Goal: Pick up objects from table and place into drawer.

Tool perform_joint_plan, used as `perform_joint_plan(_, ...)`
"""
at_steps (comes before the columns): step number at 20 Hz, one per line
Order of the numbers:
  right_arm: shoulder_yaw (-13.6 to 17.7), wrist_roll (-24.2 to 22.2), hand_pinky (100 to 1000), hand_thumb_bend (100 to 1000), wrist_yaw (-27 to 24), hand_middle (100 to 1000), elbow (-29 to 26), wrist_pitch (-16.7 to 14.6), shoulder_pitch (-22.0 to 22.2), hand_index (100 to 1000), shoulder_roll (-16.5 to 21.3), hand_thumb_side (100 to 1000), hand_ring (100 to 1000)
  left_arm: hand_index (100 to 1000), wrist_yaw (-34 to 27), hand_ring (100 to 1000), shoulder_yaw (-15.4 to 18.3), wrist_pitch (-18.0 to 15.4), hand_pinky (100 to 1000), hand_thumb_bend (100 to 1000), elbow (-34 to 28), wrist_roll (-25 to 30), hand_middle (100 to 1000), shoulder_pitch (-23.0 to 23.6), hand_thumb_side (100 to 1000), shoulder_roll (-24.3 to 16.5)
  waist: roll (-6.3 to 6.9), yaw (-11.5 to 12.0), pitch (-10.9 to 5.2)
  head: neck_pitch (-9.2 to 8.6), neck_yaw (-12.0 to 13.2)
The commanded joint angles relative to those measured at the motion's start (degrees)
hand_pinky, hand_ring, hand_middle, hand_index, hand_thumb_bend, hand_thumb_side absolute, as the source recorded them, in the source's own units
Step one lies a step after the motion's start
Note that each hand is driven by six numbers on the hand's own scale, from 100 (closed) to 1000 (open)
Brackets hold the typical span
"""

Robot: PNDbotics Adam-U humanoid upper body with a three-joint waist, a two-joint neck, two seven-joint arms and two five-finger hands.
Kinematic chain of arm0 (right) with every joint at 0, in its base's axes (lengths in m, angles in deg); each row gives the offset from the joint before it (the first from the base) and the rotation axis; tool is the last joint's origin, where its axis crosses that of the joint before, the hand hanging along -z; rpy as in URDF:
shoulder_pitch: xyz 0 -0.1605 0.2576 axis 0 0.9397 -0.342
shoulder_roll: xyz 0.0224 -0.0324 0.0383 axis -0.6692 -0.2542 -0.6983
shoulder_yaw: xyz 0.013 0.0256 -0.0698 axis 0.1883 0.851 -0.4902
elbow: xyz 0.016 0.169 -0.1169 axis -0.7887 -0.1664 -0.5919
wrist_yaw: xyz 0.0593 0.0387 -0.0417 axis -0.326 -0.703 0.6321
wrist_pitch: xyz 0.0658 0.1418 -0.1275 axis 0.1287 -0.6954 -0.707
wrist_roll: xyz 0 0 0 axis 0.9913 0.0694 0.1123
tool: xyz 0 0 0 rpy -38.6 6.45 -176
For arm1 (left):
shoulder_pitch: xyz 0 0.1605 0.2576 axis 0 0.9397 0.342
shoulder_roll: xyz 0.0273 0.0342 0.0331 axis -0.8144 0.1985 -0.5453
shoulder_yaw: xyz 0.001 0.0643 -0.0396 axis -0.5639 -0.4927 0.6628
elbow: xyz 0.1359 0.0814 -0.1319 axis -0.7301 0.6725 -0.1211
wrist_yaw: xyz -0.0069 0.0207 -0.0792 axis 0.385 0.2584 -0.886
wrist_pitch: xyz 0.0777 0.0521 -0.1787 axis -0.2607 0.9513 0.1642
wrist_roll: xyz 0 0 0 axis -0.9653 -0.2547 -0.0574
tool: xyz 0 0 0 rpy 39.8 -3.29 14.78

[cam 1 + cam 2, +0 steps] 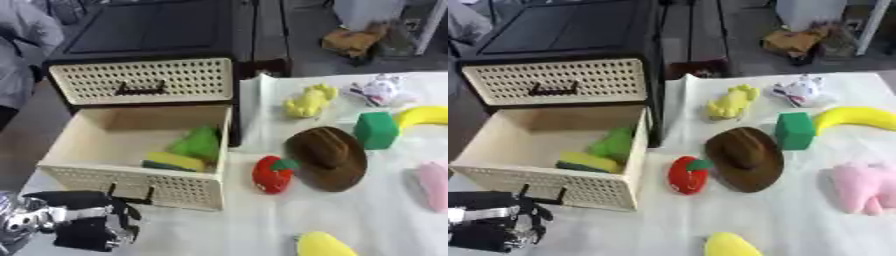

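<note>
The left hand (87, 227) sat low at the near left corner, just in front of the open drawer (131, 187), fingers curled in on themselves and holding nothing. No right hand showed in either view, so the left was the only one in play. Inside the drawer already lay a green thing (199, 142) and a yellow-and-green sponge (175, 161), both against the right wall, with bare floor to their left.

Nearest loose piece was the red apple (272, 174), lying up and to the right of the hand, just past the drawer's right front corner. Touching or almost touching its right side was the brown hat (328, 157). So the reach likely had to go rightward round that drawer corner. A yellow piece (322, 245) sat at the near edge, leaving open cloth between it and the apple. Farther right lay a green block (377, 130) and a banana (423, 116), and well apart a pink toy (861, 187).
</note>
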Motion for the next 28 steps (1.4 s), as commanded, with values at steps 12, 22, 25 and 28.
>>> perform_joint_plan(12,0.06,0.43,736,178,-0.22,597,-0.89,0.71,0.29,799,-0.52,1000,935,989,-3.80,502,4.78,1.30,336,100,-2.68,-1.54,769,-2.51,1000,1.40,-0.29,0.37,-0.87,-1.15,0.43)
perform_joint_plan(22,0.10,-0.12,735,179,-1.37,596,-0.89,1.24,-0.54,795,-0.38,1000,937,991,-4.17,501,4.62,2.15,337,100,-1.14,-1.67,765,-3.82,1000,2.34,-0.23,0.45,-0.79,-1.41,0.54)
perform_joint_plan(25,0.27,-0.37,735,178,-1.74,597,-0.89,1.03,-0.66,795,-0.37,1000,937,992,-3.49,503,4.70,2.20,340,100,0.54,-1.90,767,-4.08,1000,2.65,-0.24,0.33,-0.79,-1.54,0.63)
perform_joint_plan(28,0.44,-0.46,735,180,-1.91,596,-0.89,1.11,-0.54,794,-0.55,1000,938,994,-3.05,502,4.97,2.05,338,100,2.30,-2.65,768,-4.39,1000,3.22,-0.30,0.18,-0.78,-1.71,0.69)
